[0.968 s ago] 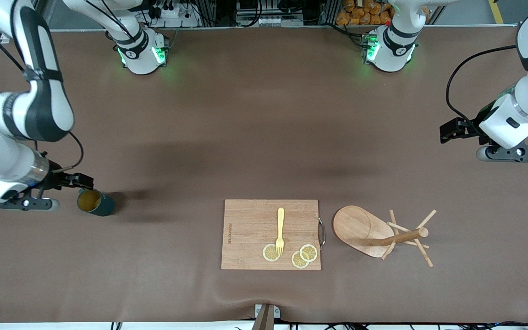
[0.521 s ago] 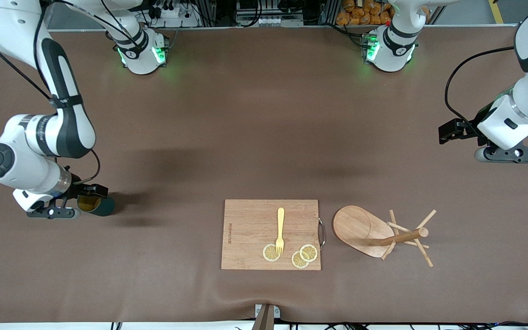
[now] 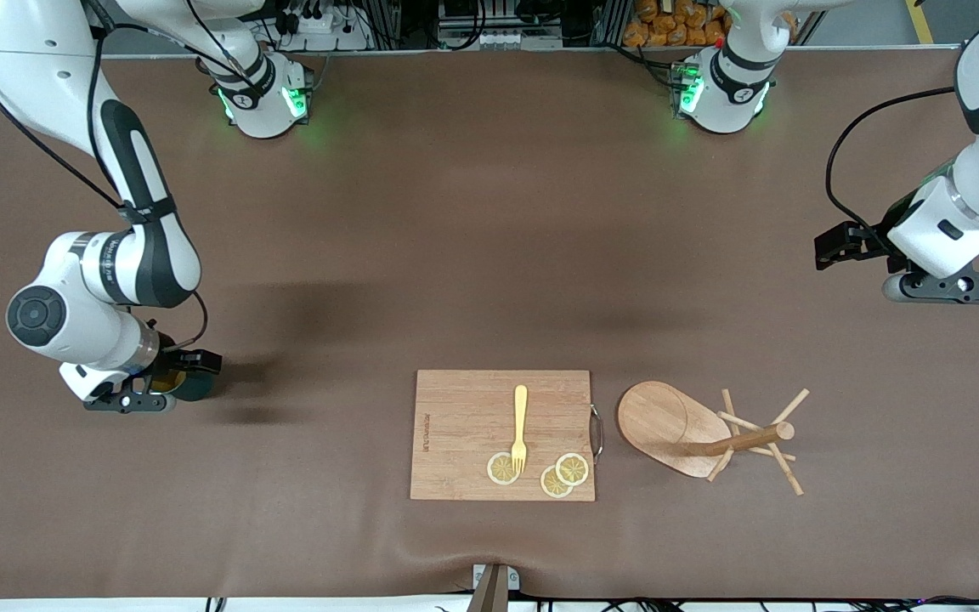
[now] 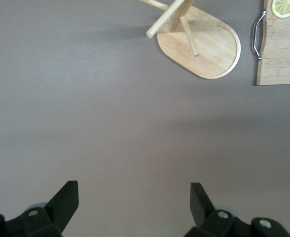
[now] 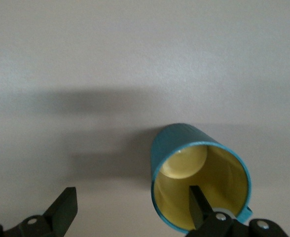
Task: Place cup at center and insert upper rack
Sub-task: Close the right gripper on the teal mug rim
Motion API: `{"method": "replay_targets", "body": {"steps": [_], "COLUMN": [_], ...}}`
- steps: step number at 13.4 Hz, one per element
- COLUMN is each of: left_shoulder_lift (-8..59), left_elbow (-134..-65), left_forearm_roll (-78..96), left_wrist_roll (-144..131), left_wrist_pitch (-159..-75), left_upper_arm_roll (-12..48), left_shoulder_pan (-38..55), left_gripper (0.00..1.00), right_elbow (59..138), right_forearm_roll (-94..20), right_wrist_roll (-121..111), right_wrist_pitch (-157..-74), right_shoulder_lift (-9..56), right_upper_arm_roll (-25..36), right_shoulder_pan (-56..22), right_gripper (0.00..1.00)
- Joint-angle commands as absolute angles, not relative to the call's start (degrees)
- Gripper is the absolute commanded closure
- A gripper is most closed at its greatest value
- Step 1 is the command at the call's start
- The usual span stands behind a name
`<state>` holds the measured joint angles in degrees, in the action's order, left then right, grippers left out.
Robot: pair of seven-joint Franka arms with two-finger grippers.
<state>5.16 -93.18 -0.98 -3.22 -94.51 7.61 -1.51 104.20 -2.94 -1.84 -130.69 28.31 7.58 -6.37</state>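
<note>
- Where the right arm reaches down at its own end of the worktop, the right end effector hangs low over the cup, its fingers spread apart; one fingertip sits over the cup's open mouth, the other over bare worktop beside it.
- Cup: a small teal mug with finely ribbed sides and a pale yellow inside, standing upright on the worktop; in the front view it is largely covered by the right end effector, with part of its yellow inside and dark teal side showing.
- Upper rack: a light wooden mug tree with a flat oval base, a round post and thin pegs fanning out near the post's top; it stands just beside the cutting board, toward the left arm's end of the worktop.
- Cutting board: a rectangular wooden board with a metal handle on the edge facing the rack; it carries a yellow fork and three lemon slices.
- Left end effector: fingers wide apart, holding nothing, waiting over bare worktop at the left arm's end, well apart from the rack.
</note>
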Motion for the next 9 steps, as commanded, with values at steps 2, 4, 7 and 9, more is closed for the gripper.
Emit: {"method": "replay_targets", "body": {"steps": [2,4,7,9], "left_shoulder_lift": [5.1,5.1,5.27,5.54], "left_elbow": [-93.34,-93.43,-93.43,-93.34], "left_forearm_roll": [-1.67,-1.67,-1.67,-1.76], "left_wrist_roll": [-3.69,-3.78,-3.78,-3.78], "left_wrist_pitch": [-95.01,-95.01,-95.01,-95.1], "left_upper_arm_roll": [7.91,7.91,7.91,7.91], "left_shoulder_pan": [-1.76,-1.58,-1.5,-1.49], "left_gripper": [0.0,0.0,0.0,0.0], "right_elbow": [103.89,103.97,103.97,103.97], "right_forearm_roll": [-3.69,-3.69,-3.69,-3.6], "right_wrist_roll": [-1.67,-2.11,-3.69,-4.13], "right_wrist_pitch": [-131.92,-133.15,-133.24,-133.16], "right_shoulder_lift": [29.18,29.7,30.41,31.02], "right_upper_arm_roll": [7.65,7.65,7.65,7.65], "right_shoulder_pan": [-6.86,-6.86,-6.59,-6.24], "right_gripper": [0.0,0.0,0.0,0.0]}}
